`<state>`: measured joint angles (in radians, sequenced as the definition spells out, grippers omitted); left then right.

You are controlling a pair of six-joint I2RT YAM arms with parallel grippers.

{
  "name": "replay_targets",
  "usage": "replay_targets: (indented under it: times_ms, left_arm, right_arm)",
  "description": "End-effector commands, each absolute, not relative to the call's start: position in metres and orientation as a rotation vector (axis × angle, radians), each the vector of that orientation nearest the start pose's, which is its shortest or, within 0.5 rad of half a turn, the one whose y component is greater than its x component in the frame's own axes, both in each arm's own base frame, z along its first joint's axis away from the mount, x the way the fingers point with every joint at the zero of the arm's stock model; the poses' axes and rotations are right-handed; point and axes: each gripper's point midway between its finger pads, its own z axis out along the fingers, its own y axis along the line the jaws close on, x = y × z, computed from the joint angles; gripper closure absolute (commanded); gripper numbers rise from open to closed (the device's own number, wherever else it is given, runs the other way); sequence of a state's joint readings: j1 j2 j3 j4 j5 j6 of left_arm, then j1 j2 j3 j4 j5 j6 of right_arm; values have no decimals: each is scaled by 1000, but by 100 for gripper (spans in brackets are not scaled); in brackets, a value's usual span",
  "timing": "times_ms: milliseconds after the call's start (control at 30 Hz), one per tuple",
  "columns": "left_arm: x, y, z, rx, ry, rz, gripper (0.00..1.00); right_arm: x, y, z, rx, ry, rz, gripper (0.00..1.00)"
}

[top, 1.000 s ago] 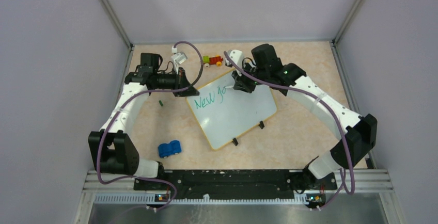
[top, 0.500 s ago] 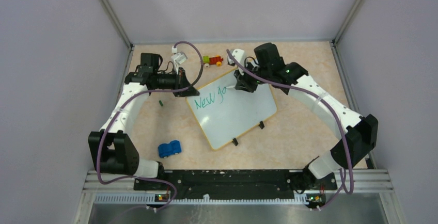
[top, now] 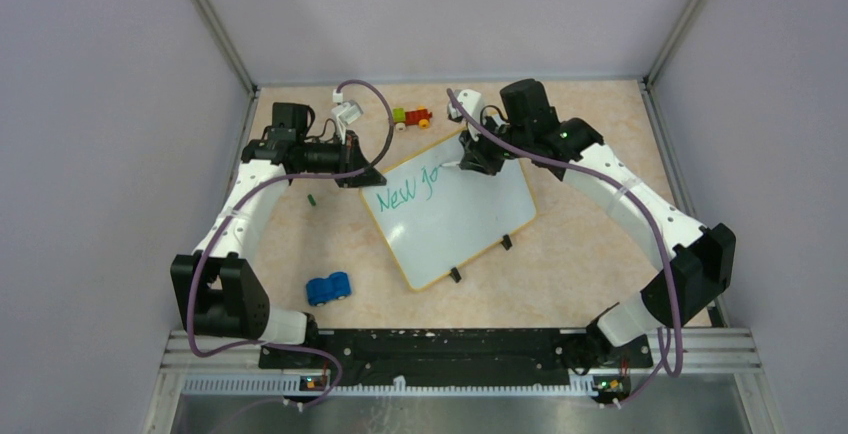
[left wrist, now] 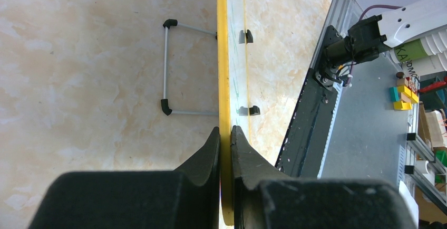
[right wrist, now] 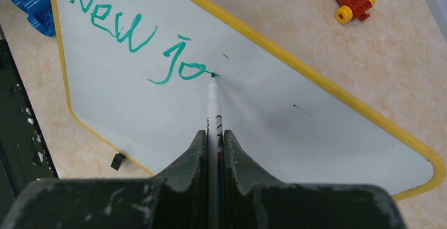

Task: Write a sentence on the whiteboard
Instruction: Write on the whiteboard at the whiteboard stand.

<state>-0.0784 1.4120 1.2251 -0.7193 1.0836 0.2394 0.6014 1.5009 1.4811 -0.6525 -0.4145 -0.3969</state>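
The whiteboard (top: 460, 224) lies tilted on the table, white with a yellow rim. Green writing, the start of the sentence (top: 404, 192), reads "New jo" (right wrist: 132, 34) near the board's far left corner. My left gripper (top: 360, 176) is shut on the board's yellow rim (left wrist: 223, 81), one finger on each face (left wrist: 225, 131). My right gripper (top: 470, 162) is shut on a white marker (right wrist: 213, 107), held straight out between the fingers (right wrist: 213, 132). The marker's green tip touches the board just right of the "o".
A red, yellow and green toy train (top: 411, 116) sits beyond the board. A blue toy car (top: 328, 287) lies near the board's left corner. A small green cap (top: 311, 197) lies under my left arm. Black clips (top: 455, 275) and a wire stand (left wrist: 168, 65) stick out from the board.
My right gripper has shifted a little to the right and away along the board with the marker. The left arm and the board have stayed still.
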Motion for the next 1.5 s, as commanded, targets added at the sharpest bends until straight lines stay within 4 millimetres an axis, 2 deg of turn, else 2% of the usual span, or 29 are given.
replay_targets:
  times_ms: [0,333,600,733,833,1167,1300,1467]
  left_arm:
    - [287,-178,231,848,2008,-1196,100]
    - [288,-178,231,844,2010,-1199,100]
    - [288,-179,230,844,2011,-1201,100]
    - [288,-179,230,843,2010,-1206,100]
    - [288,-179,231,843,2010,-1206,100]
    - [288,-178,231,844,2008,-1198,100]
    - [288,-179,232,846,2006,-1199,100]
    - [288,-179,232,846,2007,-1200,100]
  right_arm:
    - [315,287,270,-1253,1782,579,100]
    - [326,278,269,-1216,1808,526,100]
    - [312,271,239,-1238,1873,550,100]
    - [307,266,233,-1243,1886,546,100]
    - [311,264,238,-1237,1875,515,100]
    - [335,267,277,-1180,1807,473,100]
    - [337,270,278,-1178,1807,478,100]
    - [336,271,268,-1197,1830,492,100]
